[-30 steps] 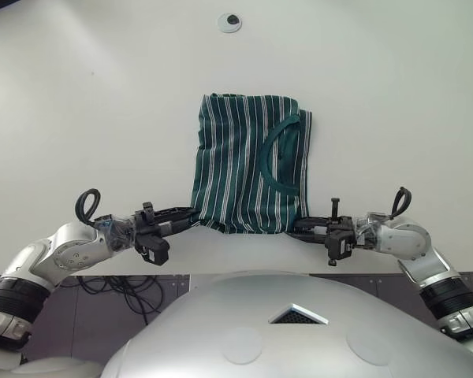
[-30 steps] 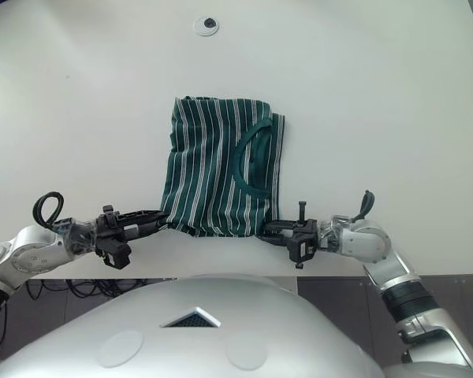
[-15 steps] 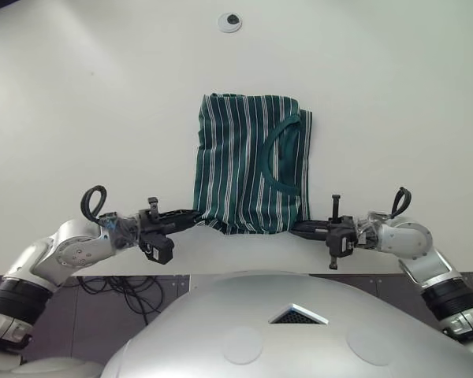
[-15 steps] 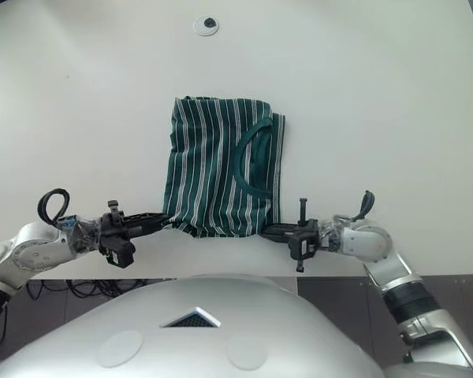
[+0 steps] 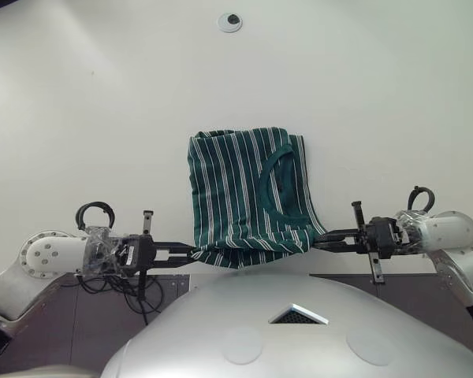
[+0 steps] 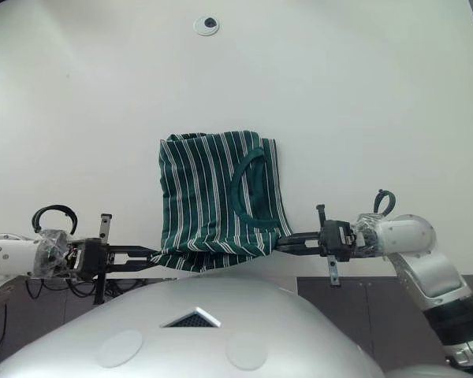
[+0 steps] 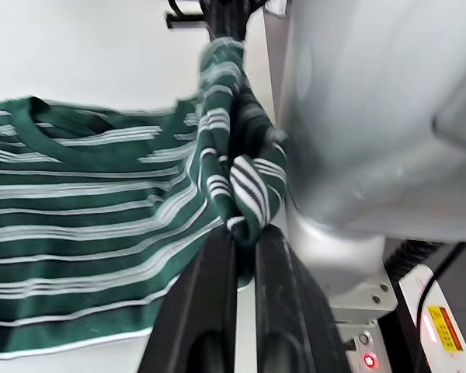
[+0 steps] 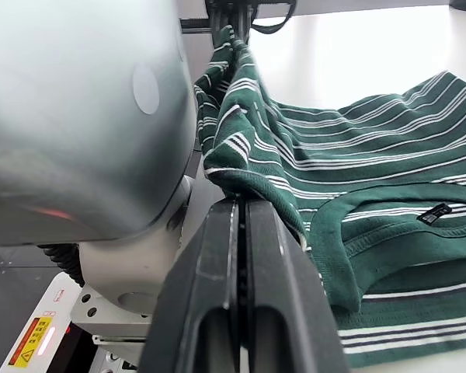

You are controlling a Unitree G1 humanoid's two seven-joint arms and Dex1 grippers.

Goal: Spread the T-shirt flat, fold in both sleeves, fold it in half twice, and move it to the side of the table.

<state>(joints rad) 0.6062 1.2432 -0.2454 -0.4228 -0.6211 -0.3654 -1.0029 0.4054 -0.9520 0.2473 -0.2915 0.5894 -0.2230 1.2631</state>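
Green with thin white stripes, the T-shirt [image 5: 248, 197] lies folded on the white table [image 5: 102, 118], toward the 6 o'clock edge and roughly on the centre line. Its neckline [image 5: 280, 185] shows on the top layer, on the 3 o'clock half of the cloth. The far edge, at 12 o'clock, rests flat on the table, while the near edge is raised off the surface and sags a little between the two held corners.

At the shirt's 7 o'clock corner, the left gripper [image 5: 191, 250] is closed on the fabric; in the left wrist view a bunched fold of striped cloth sits pinched between its two black fingers. At the 5 o'clock corner, the right gripper [image 5: 319, 242] is clamped on the hem, its fingers pressed together with the cloth caught between them. Both grippers point inward toward each other along the table's near edge, the left arm coming in from 9 o'clock and the right from 3 o'clock.

A small round grey cap [image 5: 229, 21] is set into the table at 12 o'clock, well apart from the shirt. Dark cables [image 5: 118, 283] lie on the floor below the table's edge at 7 o'clock.
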